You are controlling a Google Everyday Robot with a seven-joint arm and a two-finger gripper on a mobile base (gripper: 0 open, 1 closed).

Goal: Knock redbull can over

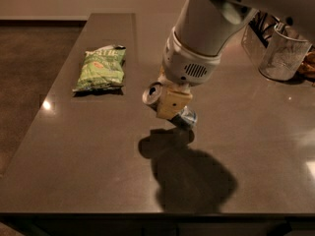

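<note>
Your gripper [172, 103] is mid-tabletop [88, 146], jaws opening at the tilted redbull can [153, 94]; chip bag [101, 69] lies toward the left edge.

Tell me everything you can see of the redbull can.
The redbull can is slim and metallic, silver and blue. It is tilted steeply: the silver top with its opening points up and left, and the blue lower end points down and right. The gripper, over the middle of the table, has its tan fingers opening across the can's middle, hiding that part. The can's shadow lies just below it; whether it touches the table is unclear.
</note>
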